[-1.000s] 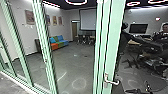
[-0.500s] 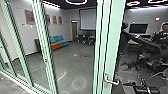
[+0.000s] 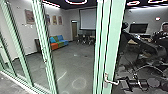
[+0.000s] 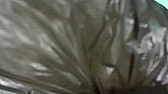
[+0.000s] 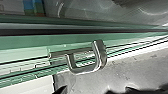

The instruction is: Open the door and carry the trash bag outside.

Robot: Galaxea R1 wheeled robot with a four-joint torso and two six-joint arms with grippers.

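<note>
The green-framed door (image 3: 113,37) stands upright in the head view, with its silver lever handle (image 3: 111,82) low on the frame. My right gripper (image 3: 123,83) is close beside the handle's free end; contact cannot be made out. In the right wrist view the curved handle (image 5: 100,58) lies ahead of my right gripper (image 5: 85,90), whose dark tips stand apart with nothing seen between them. Shiny, crumpled plastic of the trash bag (image 4: 62,47) is large in the left wrist view. Its folds draw together at my left gripper (image 4: 98,90), shut on it; the fingertips are buried in the plastic.
Green posts (image 3: 43,45) with glass run along the left, above a pale sill (image 3: 20,83). Beyond the glass are a colourful sofa (image 3: 58,42), chairs and a projection screen (image 3: 87,19). A person (image 3: 161,33) is at the far right.
My right arm has come further into the head view from the lower right, and its gripper has moved left to the door handle. The door and camera have held still.
</note>
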